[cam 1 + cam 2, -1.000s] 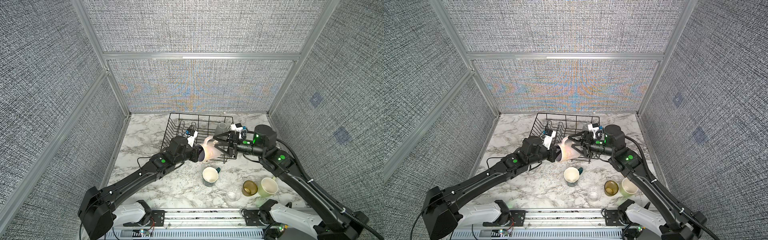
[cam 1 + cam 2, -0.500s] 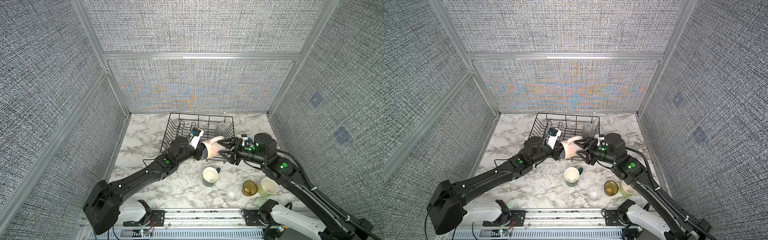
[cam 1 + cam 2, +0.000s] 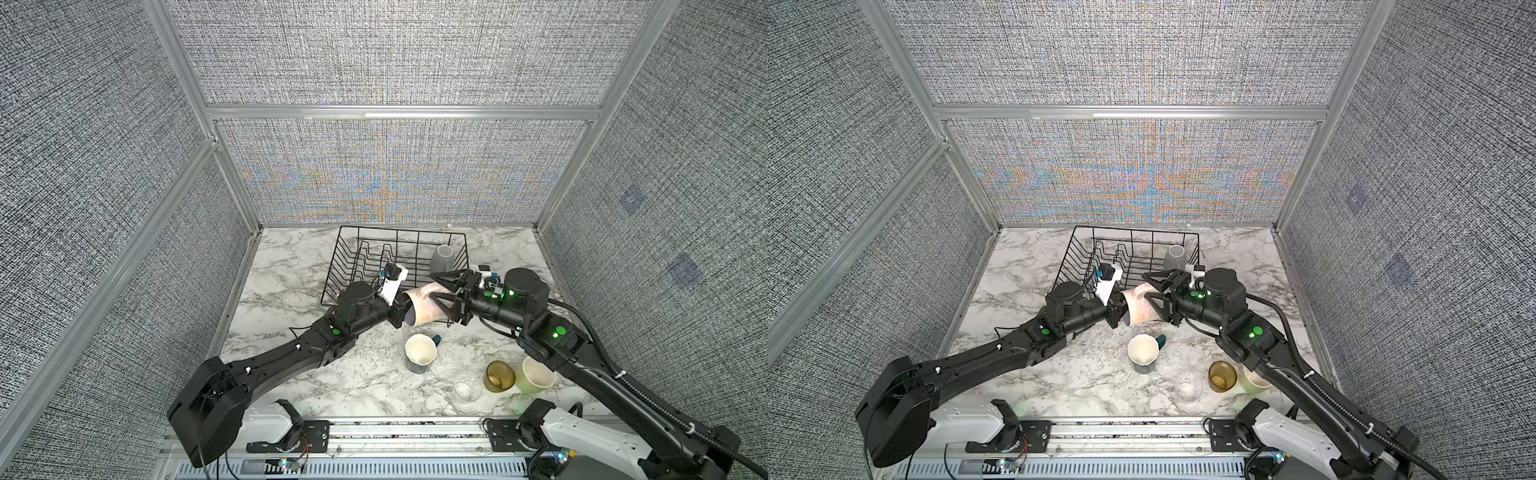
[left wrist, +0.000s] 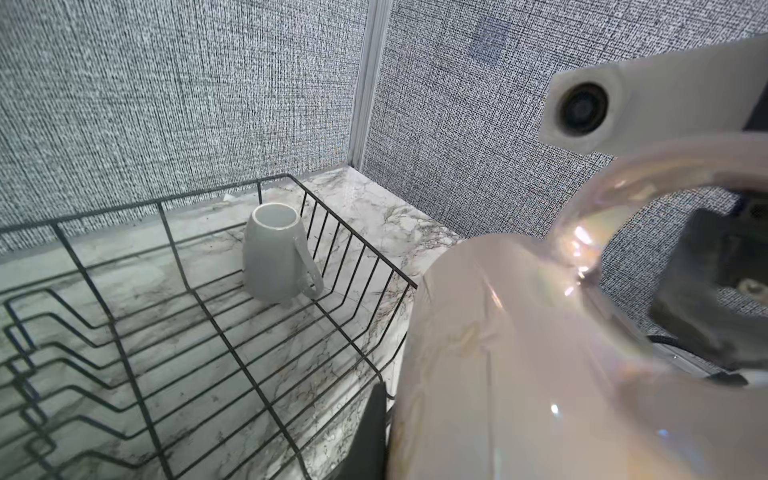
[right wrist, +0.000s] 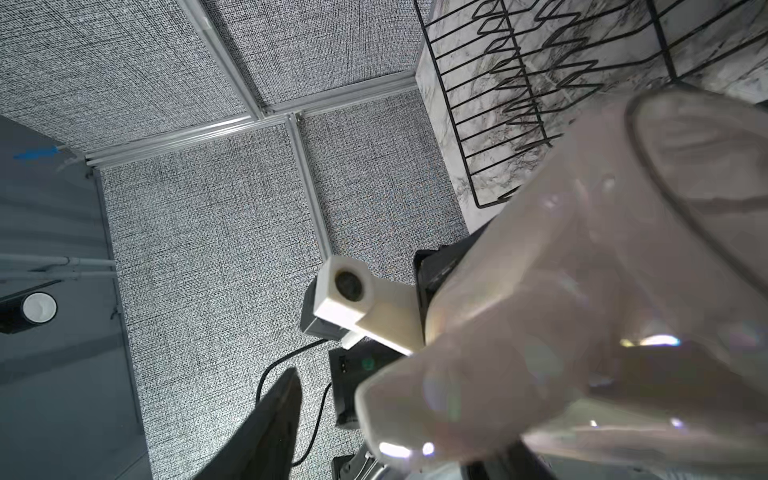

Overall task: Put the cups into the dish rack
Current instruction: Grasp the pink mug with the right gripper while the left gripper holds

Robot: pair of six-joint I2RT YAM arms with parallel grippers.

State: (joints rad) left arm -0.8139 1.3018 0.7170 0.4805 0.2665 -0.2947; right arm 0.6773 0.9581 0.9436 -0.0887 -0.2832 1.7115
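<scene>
As seen in both top views, shows the left gripper (image 3: 400, 318) pressed together on the rim of the pale pink mug (image 3: 426, 307), holding it on its side in the air, mouth towards that gripper and handle uppermost, with the dish rack (image 3: 399, 230) lying just beyond. Compared with a second ago, finds this grip and the mug's place almost unaltered. Differs little on the other side: has kept the right gripper (image 3: 441, 293) near the level of the mug, fingers spread and straddling its base end. In the right wrist view, places one dark finger (image 5: 266, 428) clear of the mug wall, so reads as not yet clamped. Still shows the grey mug (image 3: 442, 262), standing in the rack corner just beyond the right gripper. Suggests a hand-over from left to right under way, with release by the left still to come and the mug not yet loaded. Leaves, on the tabletop (image 3: 291, 266) nearer the robot's base than both grippers, the dark teal mug (image 3: 419, 359), the clear tumbler (image 3: 466, 386), the amber tumbler (image 3: 500, 376) and the yellow-green cup (image 3: 536, 374), all well apart from the rack: by this count, one cup of six in.
</scene>
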